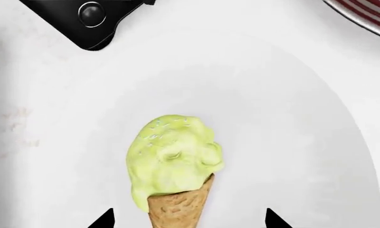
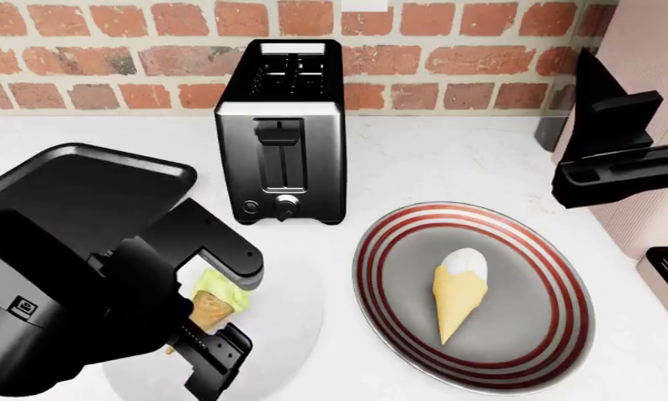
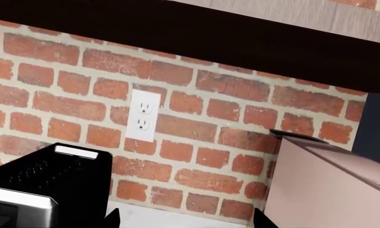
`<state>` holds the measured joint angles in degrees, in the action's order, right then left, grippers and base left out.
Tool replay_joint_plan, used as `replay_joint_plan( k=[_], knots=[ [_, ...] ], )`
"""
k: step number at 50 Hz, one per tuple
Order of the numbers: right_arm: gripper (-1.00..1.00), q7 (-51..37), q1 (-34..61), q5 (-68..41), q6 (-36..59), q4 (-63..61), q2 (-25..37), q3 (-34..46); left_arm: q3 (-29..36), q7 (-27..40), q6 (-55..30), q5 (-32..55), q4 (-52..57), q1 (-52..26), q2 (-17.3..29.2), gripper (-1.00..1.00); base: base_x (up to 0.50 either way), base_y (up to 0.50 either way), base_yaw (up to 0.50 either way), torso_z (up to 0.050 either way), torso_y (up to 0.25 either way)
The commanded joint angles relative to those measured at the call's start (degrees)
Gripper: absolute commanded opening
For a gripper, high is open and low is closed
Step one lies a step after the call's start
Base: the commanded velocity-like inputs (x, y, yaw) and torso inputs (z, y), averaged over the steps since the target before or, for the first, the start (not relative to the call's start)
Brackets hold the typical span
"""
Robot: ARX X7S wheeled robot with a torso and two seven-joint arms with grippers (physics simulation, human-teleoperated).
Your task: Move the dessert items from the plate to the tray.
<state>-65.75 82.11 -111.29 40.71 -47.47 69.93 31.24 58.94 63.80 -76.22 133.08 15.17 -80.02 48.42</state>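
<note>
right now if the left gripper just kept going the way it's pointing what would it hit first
Most likely the green ice cream cone. The left gripper is open, with the cone lying on the white plate in line between its fingertips. Height above the plate is hard to judge, so the tips might meet the plate at the same moment.

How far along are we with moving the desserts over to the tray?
Nothing is done yet: the black tray holds no dessert. In hand: the left claw is open around the green-scoop cone, which lies on the white plate, not lifted. Left: carrying it over, then the white-topped cone on the red-striped plate. The right claw is open, facing the brick wall.
</note>
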Motion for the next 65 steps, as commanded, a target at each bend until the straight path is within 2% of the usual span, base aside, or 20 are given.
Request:
replay_joint_plan(
  k=[1,26,27,33,55,59,65],
  knots=[
    [1.0,0.2,-0.9,0.5,-0.3,-0.2,0.2,-0.1,-0.2,-1.4,0.0,-2.2,-0.1,1.4,0.0,1.0,0.0,0.0,0.0,0.0,0.0],
    [1.0,0.5,-1.7,0.7,-0.4,-0.3,0.7,-0.5,-0.3,-4.3,0.5,-7.2,-0.6,4.3,-0.8,1.0,0.0,0.0,0.0,0.0,0.0],
    [1.0,0.4,-1.5,0.6,-0.3,-0.3,0.7,-0.5,-0.3,-4.4,0.5,-7.1,-0.5,4.3,-0.8,-1.0,0.0,0.0,0.0,0.0,0.0],
    [1.0,0.7,-2.3,1.2,-0.4,-0.2,0.8,-0.4,-0.1,-1.3,1.4,-3.2,-0.4,-0.4,0.3,-1.0,0.0,0.0,0.0,0.0,0.0],
    [1.0,0.7,-2.0,1.4,0.9,0.8,-1.0,0.4,-0.9,3.2,2.8,3.8,-0.6,-11.9,2.3,-1.0,0.0,0.0,0.0,0.0,0.0],
    [1.0,0.3,-1.3,-1.2,2.0,3.5,-2.5,1.9,-0.8,3.8,2.6,4.2,-0.5,-13.5,2.5,-1.0,0.0,0.0,0.0,0.0,0.0],
    [1.0,-3.1,3.3,-10.6,5.3,9.7,-5.8,5.6,-0.8,3.8,1.3,4.0,-2.0,-15.8,2.3,-1.0,0.0,0.0,0.0,0.0,0.0]
  ],
)
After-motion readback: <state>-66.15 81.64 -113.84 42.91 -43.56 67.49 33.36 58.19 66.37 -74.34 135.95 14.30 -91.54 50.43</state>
